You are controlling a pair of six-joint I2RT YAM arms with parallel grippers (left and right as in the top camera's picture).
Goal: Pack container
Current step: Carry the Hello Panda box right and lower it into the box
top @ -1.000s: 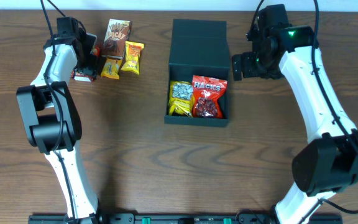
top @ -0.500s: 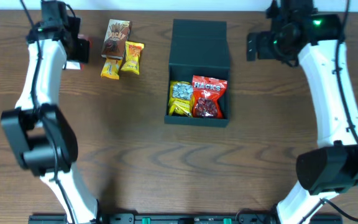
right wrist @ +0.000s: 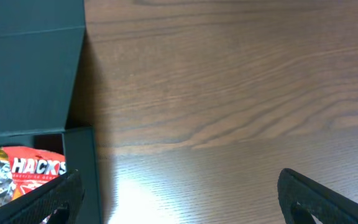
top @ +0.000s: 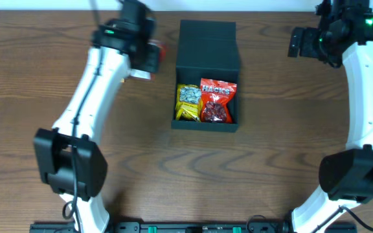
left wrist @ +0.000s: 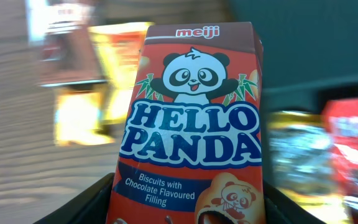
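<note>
Two packets fill the near end of the container (top: 205,125), which sits mid-table with its flap lid laid open on the far side. A yellow-and-blue packet (top: 188,102) lies at the left, and a red HACKS packet (top: 217,100) touches it at the right. Just left of the container's lid, the left gripper (top: 149,57) is clamped on a Hello Panda box (left wrist: 194,124), held between both fingers above the table (right wrist: 229,93). Blurred yellow packets (left wrist: 82,102) lie further left of the container. Well right of the container's far end, the right gripper (right wrist: 185,202) hangs spread fully wide, with nothing between its fingers (right wrist: 48,199).
</note>
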